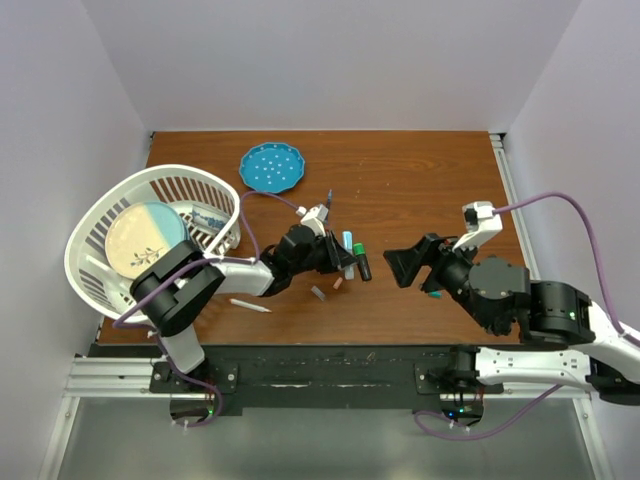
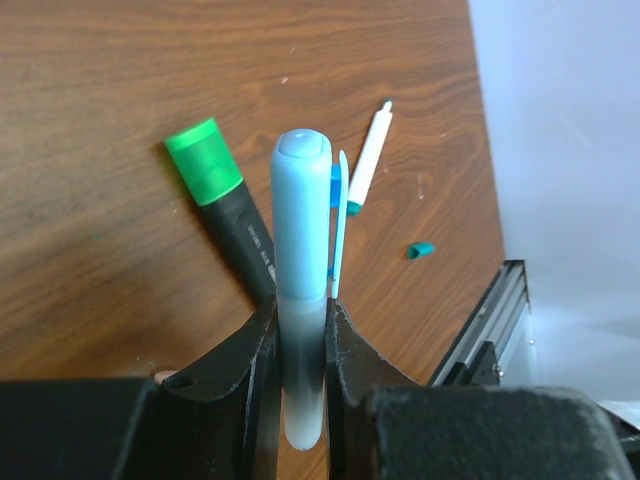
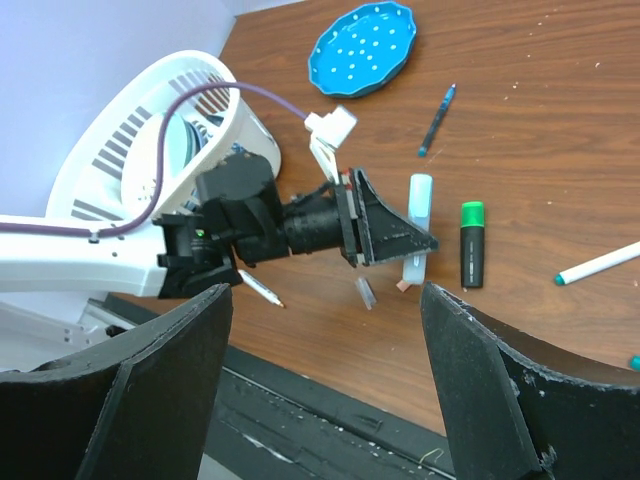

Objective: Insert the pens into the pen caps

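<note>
Light-blue-capped pen with a translucent barrel point(image 2: 300, 260) is pinched by its barrel in the left end effector point(image 2: 300, 320), cap pointing away from the wrist. It sits just beside the green-capped black marker point(image 2: 225, 210), which lies on the wooden table point(image 2: 100, 100). The cap looks fully seated, so this pen is judged done and the step in hand reads as the changeover to another pen.

The right end effector point(image 3: 325, 292) is spread wide with nothing held, well apart from the marker on the right-arm side.

Beyond the marker, an uncapped white pen with a teal tip point(image 2: 368, 160) is seen. A small teal cap point(image 2: 420, 249) lies near it, farther from the marker.

Next move, as judged:
- Capped pen to be set down beside the marker and released.
- White pen and teal cap to be picked, one per end effector.
- Both to be lined up on one axis before pushing.
</note>
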`<state>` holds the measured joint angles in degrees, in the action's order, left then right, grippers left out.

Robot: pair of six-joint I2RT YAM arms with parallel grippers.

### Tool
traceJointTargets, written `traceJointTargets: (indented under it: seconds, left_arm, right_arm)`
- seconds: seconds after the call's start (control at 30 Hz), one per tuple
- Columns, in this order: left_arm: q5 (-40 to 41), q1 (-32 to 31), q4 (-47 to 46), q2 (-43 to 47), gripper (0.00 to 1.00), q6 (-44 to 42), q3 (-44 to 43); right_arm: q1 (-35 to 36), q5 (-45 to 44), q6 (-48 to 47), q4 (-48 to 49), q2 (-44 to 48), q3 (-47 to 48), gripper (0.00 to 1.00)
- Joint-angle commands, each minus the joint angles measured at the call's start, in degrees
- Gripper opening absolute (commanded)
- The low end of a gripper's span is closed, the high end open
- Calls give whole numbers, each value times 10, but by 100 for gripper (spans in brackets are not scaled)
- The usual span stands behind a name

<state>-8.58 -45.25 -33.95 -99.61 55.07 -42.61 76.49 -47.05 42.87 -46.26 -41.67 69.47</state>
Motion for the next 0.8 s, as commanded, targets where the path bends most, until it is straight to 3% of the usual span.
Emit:
traceJointTargets:
  seconds: [0.0,0.4,0.77]
  left_arm:
    - [53,-8,26,-14,20,25,-26]
    - [76,-12,75,-44,38,24,-55]
    - [84,-14,100,-6,41,8,-58]
  right_arm:
    - [1,-35,11,-9,20,-3,80]
    - [1,-31,20,-13,11,-1,80]
    - [1,-49,62,-41,-5,-7,79]
